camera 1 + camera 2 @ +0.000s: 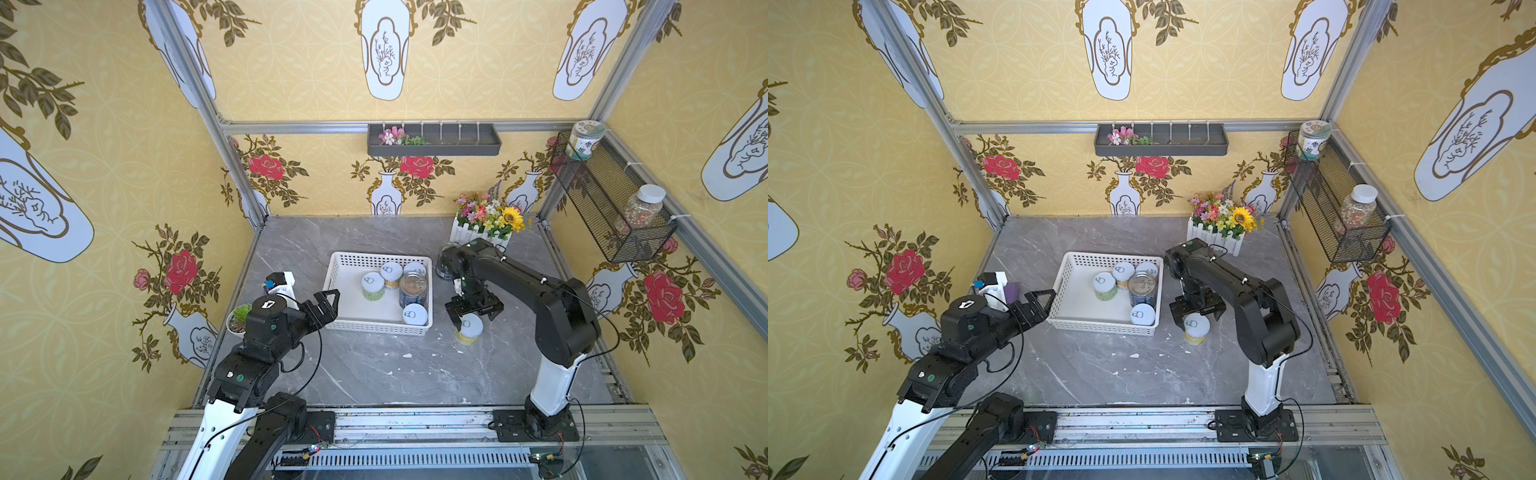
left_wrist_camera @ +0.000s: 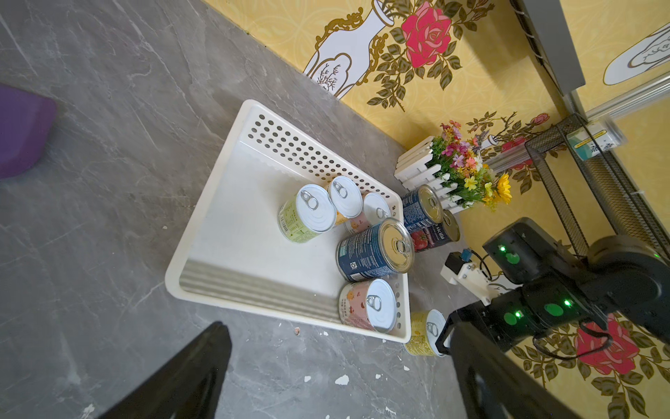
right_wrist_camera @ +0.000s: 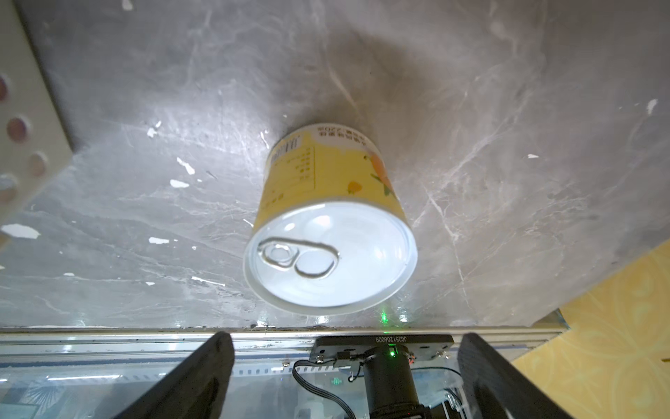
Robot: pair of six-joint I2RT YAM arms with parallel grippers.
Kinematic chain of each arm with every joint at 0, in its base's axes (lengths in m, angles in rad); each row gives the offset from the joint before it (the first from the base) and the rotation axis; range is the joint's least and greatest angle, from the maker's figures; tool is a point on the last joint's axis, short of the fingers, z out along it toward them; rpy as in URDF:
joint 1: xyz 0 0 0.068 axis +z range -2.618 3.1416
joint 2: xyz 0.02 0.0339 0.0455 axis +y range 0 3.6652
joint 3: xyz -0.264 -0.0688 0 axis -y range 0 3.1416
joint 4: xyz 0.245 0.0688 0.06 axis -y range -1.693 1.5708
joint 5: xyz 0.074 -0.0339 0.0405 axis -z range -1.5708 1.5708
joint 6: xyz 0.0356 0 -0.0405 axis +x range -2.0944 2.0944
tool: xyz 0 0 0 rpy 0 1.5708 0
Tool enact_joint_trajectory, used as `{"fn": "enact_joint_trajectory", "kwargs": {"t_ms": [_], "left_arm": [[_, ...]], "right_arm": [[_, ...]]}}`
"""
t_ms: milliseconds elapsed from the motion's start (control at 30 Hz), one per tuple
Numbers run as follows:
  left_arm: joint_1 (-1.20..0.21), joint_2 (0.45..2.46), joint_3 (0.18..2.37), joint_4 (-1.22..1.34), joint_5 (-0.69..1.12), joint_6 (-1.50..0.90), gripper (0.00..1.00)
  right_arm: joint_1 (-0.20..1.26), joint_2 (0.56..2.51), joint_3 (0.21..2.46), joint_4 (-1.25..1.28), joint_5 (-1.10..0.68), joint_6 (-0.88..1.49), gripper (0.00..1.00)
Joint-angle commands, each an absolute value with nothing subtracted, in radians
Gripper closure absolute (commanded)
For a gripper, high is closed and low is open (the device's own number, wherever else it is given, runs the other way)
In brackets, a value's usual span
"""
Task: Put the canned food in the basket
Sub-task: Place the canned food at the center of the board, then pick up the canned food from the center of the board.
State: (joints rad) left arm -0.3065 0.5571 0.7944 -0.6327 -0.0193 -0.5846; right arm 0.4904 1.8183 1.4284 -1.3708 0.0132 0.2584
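Observation:
The white perforated basket (image 1: 336, 270) (image 2: 217, 232) sits mid-table and holds several cans: white-lidded ones such as a green one (image 1: 372, 286) and a pink one (image 1: 414, 314), plus a dark blue metal can (image 1: 413, 289). A yellow can (image 1: 468, 329) (image 3: 330, 232) stands upright on the table just right of the basket. My right gripper (image 1: 473, 318) (image 3: 346, 339) hovers over it, open, with nothing between its fingers. Two more dark cans (image 2: 422, 208) stand to the right of the basket, near its back corner. My left gripper (image 1: 328, 305) (image 2: 335, 326) is open and empty at the basket's near-left corner.
A white picket planter of flowers (image 1: 484, 224) stands at the back right. A small potted plant (image 1: 239, 318) and a white device (image 1: 282, 284) sit at the left edge. A black wire shelf (image 1: 611, 208) with jars hangs on the right wall. White flecks dot the table.

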Motion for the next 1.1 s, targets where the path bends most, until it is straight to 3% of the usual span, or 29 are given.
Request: {"fn": "enact_joint_trajectory", "kwargs": {"t_ms": [0, 633, 867, 1067], "left_arm": [[-0.307, 0.544, 0.787, -0.605, -0.005, -0.581, 0.00], [-0.307, 0.528, 0.781, -0.594, 0.009, -0.580, 0.00], [-0.307, 0.523, 0.778, -0.592, 0.009, -0.581, 0.00], [-0.307, 0.526, 0.780, -0.594, 0.008, -0.580, 0.00]], "right_arm": [[0.497, 1.756, 1.321, -1.203, -0.045, 0.277, 0.02], [0.491, 1.801, 1.288, -1.098, 0.012, 0.291, 0.01], [0.486, 1.803, 1.291, -1.099, 0.000, 0.288, 0.26], [0.515, 1.756, 1.320, -1.149, 0.039, 0.323, 0.34]]}}
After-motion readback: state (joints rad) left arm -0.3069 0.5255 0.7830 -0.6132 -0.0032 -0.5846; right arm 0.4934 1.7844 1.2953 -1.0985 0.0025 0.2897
